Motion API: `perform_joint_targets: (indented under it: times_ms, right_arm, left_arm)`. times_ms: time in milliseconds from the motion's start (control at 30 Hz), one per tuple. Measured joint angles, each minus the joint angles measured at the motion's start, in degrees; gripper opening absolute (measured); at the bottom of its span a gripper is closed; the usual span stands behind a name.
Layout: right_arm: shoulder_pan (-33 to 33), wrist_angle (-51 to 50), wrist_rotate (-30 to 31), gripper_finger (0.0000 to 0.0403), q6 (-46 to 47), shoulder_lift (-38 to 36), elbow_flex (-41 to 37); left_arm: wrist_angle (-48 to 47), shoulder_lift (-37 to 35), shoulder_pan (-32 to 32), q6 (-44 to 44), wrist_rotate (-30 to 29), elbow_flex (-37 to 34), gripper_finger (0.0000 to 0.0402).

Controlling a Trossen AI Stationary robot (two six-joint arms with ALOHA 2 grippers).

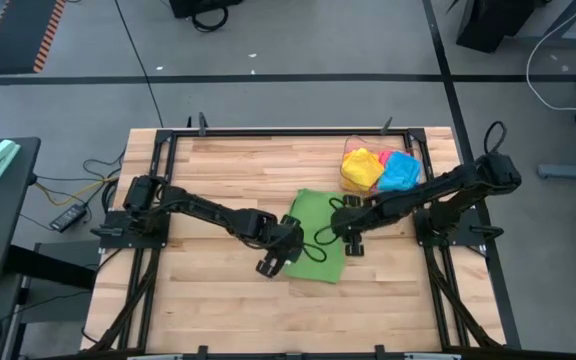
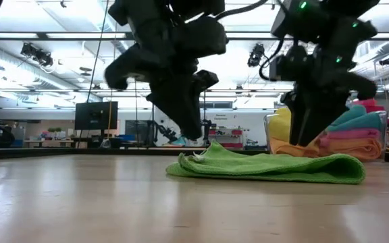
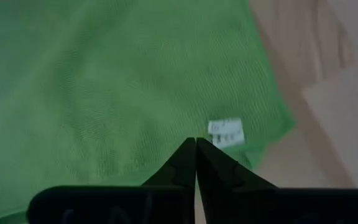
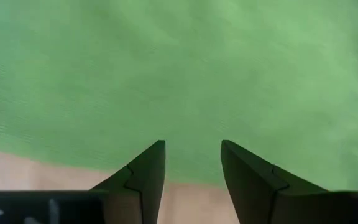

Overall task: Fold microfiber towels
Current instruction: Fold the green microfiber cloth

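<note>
A clear plastic bin (image 1: 415, 150) sits on the wooden table (image 1: 218, 165) at about two o'clock from the table's middle. Inside it lie folded microfiber towels: a yellow towel (image 1: 362, 166), a blue towel (image 1: 401, 171), and a sliver of a pink towel (image 1: 383, 158) between them. From table height, the stack in the bin shows orange at the bottom, then pink and blue layers.

A green towel (image 1: 317, 236) lies spread flat on the table near the centre, just at seven o'clock from the bin. Its surface is rumpled, and a small white label (image 3: 226, 132) shows near one edge.

The left gripper (image 1: 276, 262) rests at the towel's eight o'clock corner, its fingers pressed together tip to tip over the cloth; whether any fabric is pinched between them cannot be made out. The right gripper (image 1: 352, 243) hangs over the towel's three o'clock edge with its fingers apart, gripping nothing.

Around the table lies a grey floor (image 1: 298, 40) with cables (image 1: 78, 185). Beyond the table is a large bright room with ceiling lights (image 2: 32, 50) and a dark monitor (image 2: 95, 115).
</note>
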Motion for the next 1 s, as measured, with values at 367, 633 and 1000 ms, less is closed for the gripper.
perform_joint_targets:
  times_ms: [367,633,1000]
  right_arm:
    - [10.58,4.44,5.03,0.0164,10.39,-0.02,0.04]
    - [14.75,5.67,11.44,0.0164,17.61,-0.02,0.04]
    - [18.64,10.51,15.38,0.0164,19.39,-0.04,0.0]
  left_arm:
    - [-1.57,0.15,-3.42,13.51,0.63,-0.02,0.012]
    - [-0.15,2.61,-4.89,18.27,1.58,0.0,0.0201]
    - [-0.7,5.25,-5.29,19.14,-1.24,0.0,0.0156]
